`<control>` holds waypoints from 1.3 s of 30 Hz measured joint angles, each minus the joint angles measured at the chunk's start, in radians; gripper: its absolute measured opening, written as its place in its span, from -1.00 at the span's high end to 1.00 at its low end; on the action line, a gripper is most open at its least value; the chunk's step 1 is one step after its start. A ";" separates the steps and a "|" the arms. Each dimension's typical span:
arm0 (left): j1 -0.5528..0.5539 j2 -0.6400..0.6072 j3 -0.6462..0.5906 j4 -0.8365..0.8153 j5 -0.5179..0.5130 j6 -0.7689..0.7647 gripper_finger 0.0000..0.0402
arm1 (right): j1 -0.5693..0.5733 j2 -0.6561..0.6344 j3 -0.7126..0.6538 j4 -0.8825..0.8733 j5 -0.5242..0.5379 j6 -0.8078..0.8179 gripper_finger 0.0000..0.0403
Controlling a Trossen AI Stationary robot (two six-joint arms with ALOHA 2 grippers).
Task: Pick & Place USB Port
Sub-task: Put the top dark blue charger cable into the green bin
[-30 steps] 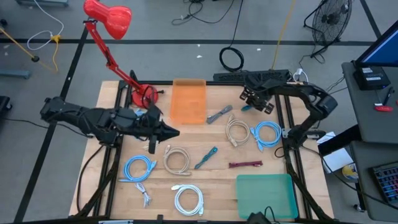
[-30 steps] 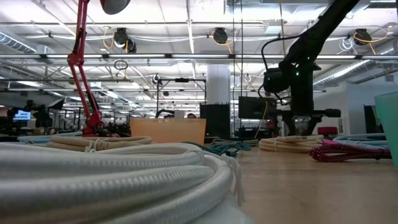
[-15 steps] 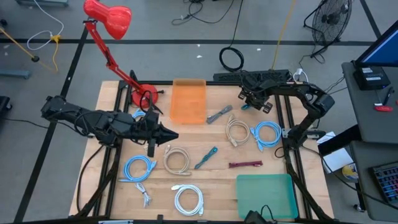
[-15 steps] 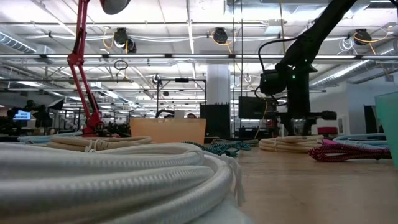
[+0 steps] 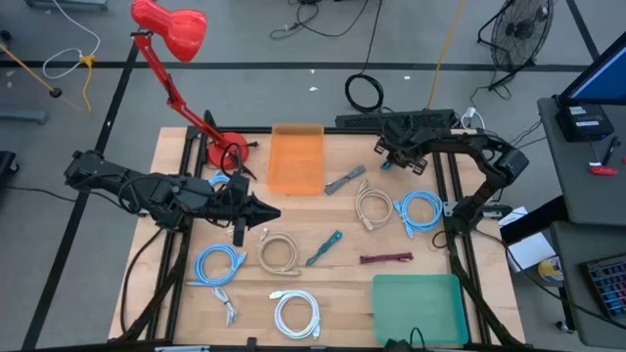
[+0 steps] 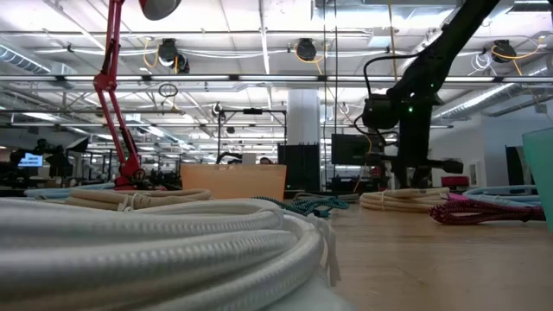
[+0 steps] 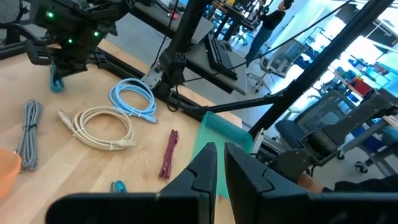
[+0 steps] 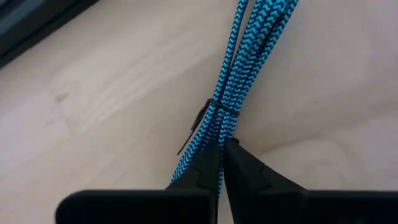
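My right gripper [image 8: 222,149] is down at the far right corner of the table [image 5: 342,284], its two fingers [image 8: 202,168] pinched together on the blue braided USB cable [image 8: 239,93]. The bundle lies flat on the wood and runs straight out ahead of my fingertips; its thin black tie [image 8: 205,115] sits just beyond them, and the strands pass in between the tips. From above, only a short teal end of this cable [image 5: 384,167] shows beside my right gripper [image 5: 403,159], with the grey cable [image 5: 344,180] nearby. My left gripper [image 7: 221,163] hangs above the table's middle left, its fingers [image 7: 202,171] narrow with a slim gap, holding nothing; the green tray [image 7: 217,130] lies ahead of them.
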 joint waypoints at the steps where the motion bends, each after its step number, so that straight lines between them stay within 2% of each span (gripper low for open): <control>1: 0.000 0.000 0.000 0.000 -0.005 0.000 0.84 | 0.014 -0.008 0.000 0.013 -0.011 -0.033 0.98; 7: 0.016 0.000 0.000 -0.008 -0.010 0.031 0.84 | 0.156 -0.152 -0.009 -0.002 -0.053 -0.224 0.99; 11: 0.032 0.000 0.000 -0.008 -0.011 0.050 0.84 | 0.238 -0.318 -0.002 -0.015 -0.029 -0.309 0.99; 16: 0.052 0.000 0.000 -0.019 -0.005 0.068 0.84 | 0.307 -0.539 -0.004 -0.031 -0.055 -0.411 1.00; 18: 0.059 0.000 0.000 -0.029 -0.004 0.068 0.84 | 0.327 -0.627 -0.002 -0.029 -0.119 -0.459 1.00; 22: 0.073 0.000 0.000 -0.031 0.004 0.068 0.84 | 0.403 -0.788 -0.002 -0.049 -0.362 -0.500 1.00; 26: 0.095 0.000 0.000 -0.031 0.051 0.064 0.84 | 0.537 -0.923 -0.002 -0.100 -0.598 -0.499 1.00; 28: 0.104 0.000 0.000 -0.033 0.070 0.060 0.84 | 0.623 -0.975 -0.002 -0.138 -0.660 -0.465 1.00; 33: 0.126 0.000 0.000 -0.049 0.103 0.045 0.84 | 0.861 -1.045 -0.002 -0.190 -0.679 -0.303 1.00; 39: 0.140 0.000 0.000 -0.077 0.126 0.021 0.84 | 1.162 -0.964 0.006 -0.182 -0.671 -0.174 1.00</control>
